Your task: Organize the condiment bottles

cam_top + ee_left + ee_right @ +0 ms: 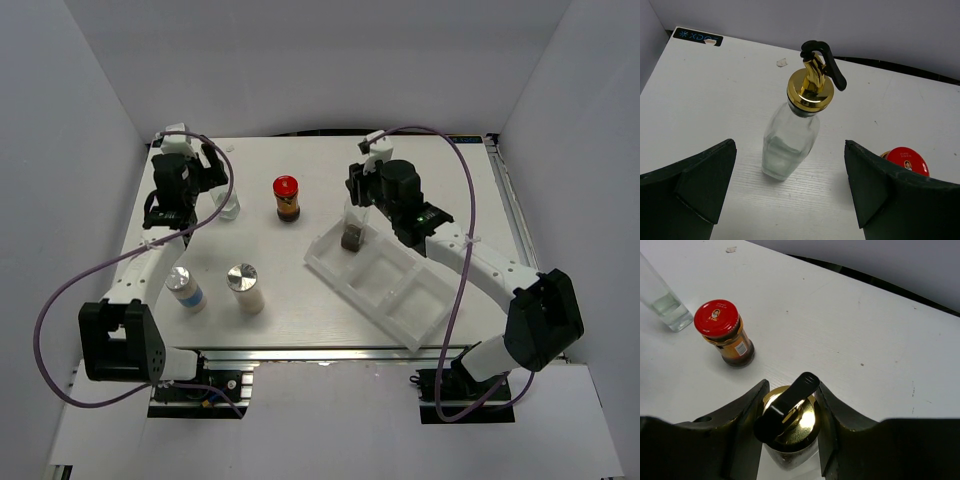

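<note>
My right gripper [790,412] is shut on the neck of a gold-spouted glass bottle [790,427] with dark contents. In the top view this gripper [358,205] holds the bottle [353,232] upright in the far-left compartment of the white tray [400,300]. My left gripper [789,150] is open, with a clear gold-spouted bottle [790,137] standing between its fingers and touching neither; they show at the far left in the top view [215,180], [229,205]. A dark red-lidded jar [287,197] stands mid-table. The small pale-lidded jar is out of view.
A blue-labelled bottle [186,290] and a white silver-capped shaker [244,289] stand near the front left edge. The tray's other two compartments hold nothing. White walls close in the table on the left, back and right.
</note>
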### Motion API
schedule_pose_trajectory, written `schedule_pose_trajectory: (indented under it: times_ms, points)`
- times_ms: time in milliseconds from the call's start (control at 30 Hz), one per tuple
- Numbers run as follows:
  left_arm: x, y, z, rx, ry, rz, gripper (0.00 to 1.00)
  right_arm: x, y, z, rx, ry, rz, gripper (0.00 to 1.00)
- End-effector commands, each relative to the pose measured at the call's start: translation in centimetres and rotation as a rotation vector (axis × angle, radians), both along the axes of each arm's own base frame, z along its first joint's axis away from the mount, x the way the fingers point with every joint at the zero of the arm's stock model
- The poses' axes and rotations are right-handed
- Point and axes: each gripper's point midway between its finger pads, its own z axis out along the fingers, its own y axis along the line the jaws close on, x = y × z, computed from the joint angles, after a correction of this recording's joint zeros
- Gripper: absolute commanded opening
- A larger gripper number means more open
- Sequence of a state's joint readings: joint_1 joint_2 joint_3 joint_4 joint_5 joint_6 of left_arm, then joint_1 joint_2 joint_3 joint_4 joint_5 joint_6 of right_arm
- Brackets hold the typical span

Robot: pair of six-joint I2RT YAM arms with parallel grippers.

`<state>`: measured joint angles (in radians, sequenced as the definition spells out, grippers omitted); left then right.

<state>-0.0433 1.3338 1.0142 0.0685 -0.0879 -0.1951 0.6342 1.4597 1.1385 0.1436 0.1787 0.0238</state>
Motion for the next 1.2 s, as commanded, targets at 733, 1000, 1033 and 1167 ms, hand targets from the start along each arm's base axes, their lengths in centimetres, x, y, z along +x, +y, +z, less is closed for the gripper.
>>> schedule_pose_trajectory:
  times_ms: [733, 1000, 1033, 1167]
  points:
    - [4.9, -0.9, -1.6, -0.005, 0.029, -0.021, 0.80, -2.1, -0.5, 8.4, 0.175, -0.166, 0.007, 0.89]
    - [5.8, -0.9, -1.2, 0.007, 0.016, -0.017, 0.62, -4.6, -2.2, 10.3, 0.197, -0.188, 0.017, 0.89]
    - [5.9, -0.9, -1.2, 0.008, 0.014, -0.017, 0.60, -5.1, -2.7, 10.5, 0.201, -0.196, 0.014, 0.89]
    - [6.0, -0.7, -0.4, 0.020, -0.008, -0.007, 0.52, -6.2, -3.9, 10.9, 0.205, -0.217, 0.000, 0.89]
